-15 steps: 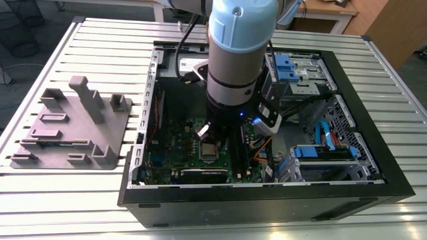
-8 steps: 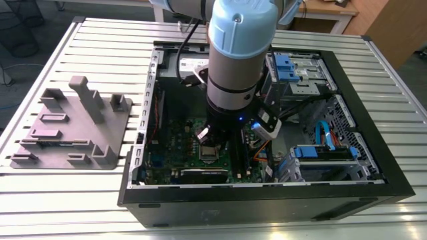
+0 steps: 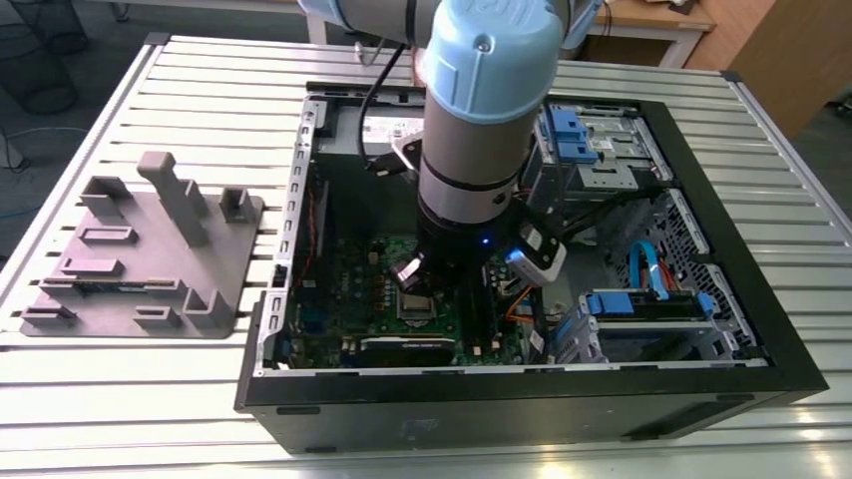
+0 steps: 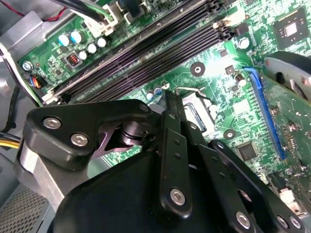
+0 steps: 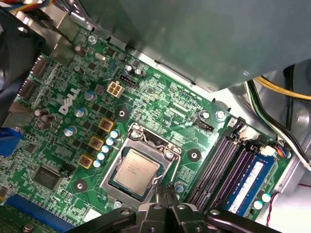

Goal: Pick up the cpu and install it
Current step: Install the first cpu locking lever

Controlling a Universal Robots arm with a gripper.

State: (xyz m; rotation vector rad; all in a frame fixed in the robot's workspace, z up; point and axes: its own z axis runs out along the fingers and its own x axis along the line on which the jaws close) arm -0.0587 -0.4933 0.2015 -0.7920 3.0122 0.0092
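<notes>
The black metal pincer [image 5: 165, 190] of the one robot arm hangs low inside the open black computer case [image 3: 745, 249], just above the green motherboard [image 5: 160, 99]. In both wrist views its two thin fingers [image 4: 171, 114] lie pressed together, with no gap between the tips, and they hold nothing. The tips stand just beside one edge of the silver metal socket frame [image 5: 125, 145], near its thin wire lever [image 4: 190, 91]; whether they touch the lever or the frame cannot be told.

The cpu [image 5: 137, 167], one small flat square chip with a silvery-grey metal top, sits flat inside the socket on the motherboard. The frame goes around it, and the chip lies level with its edges parallel to the frame.

Beside the socket run four long black memory slots [image 5: 221, 162], and in the first wrist view one of them carries a blue memory stick [image 5: 248, 183]. On the other side of the socket three square yellow-brown components [image 5: 97, 143] stand in a row, with a line of small blue-topped capacitors [image 5: 108, 144] next to them.

In the exterior view the case lies on its side on the ribbed metal counter [image 3: 174, 70]. One large grey plastic tray with upright posts [image 3: 147, 249] lies on the counter, at the exterior view's left of the case and apart from it.
</notes>
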